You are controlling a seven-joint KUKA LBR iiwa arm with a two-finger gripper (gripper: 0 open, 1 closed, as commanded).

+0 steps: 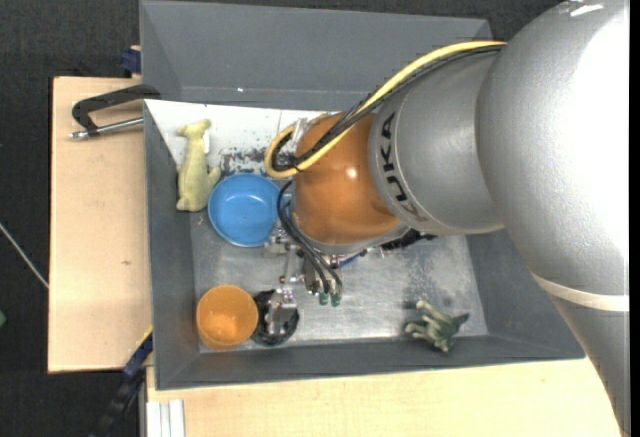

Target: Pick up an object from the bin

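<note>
Five loose things lie in the grey bin (300, 50). At the upper left is a yellow toy animal (191, 165), at the lower left an orange cup (225, 316), and above and just right of the cup a blue bowl (243, 209). Just beside the cup, at lower centre, lies a small black thing (270, 322), and at the lower right, well apart, a green toy creature (436, 327). The gripper (306, 297) hangs low at the black thing's upper right edge, its fingers somewhat parted with bare floor and nothing held between them. The left finger seems to touch or overlap the black thing. That looks like the likeliest pick. To take it cleanly, the gripper should centre leftward over it before closing and keep clear of the cup.
</note>
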